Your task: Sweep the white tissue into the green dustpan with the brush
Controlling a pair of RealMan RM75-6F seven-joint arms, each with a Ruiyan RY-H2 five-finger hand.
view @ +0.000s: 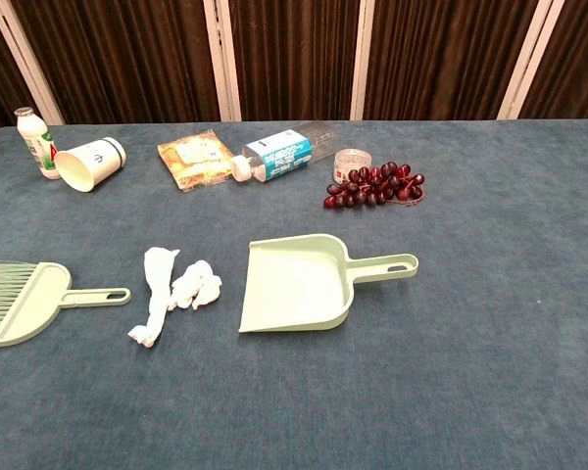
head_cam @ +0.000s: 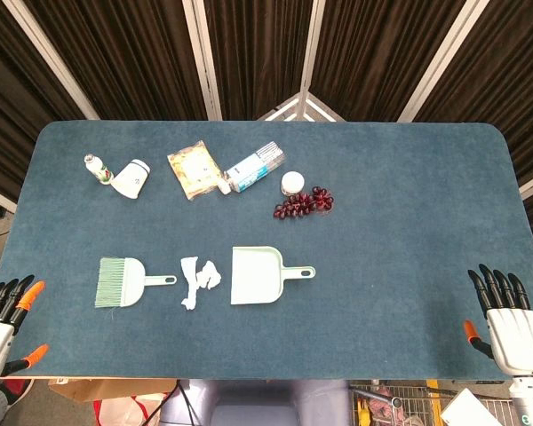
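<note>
1. Your left hand (head_cam: 4, 324) and right hand (head_cam: 508, 321) sit at the near counter (head_cam: 400, 213) corners, fingers apart, holding nothing.
2. The brush (head_cam: 124, 282), white tissue (head_cam: 198, 279) and green dustpan (head_cam: 259, 275) lie in a row, well apart from both hands.

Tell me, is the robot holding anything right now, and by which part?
Nothing is held. The left hand and right hand sit open at the table's near edge, away from the brush.

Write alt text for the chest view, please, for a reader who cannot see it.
A white tissue lies crumpled on a blue table, between a green brush on its left and a green dustpan on its right. Grapes, a bottle and a cup lie behind.
</note>
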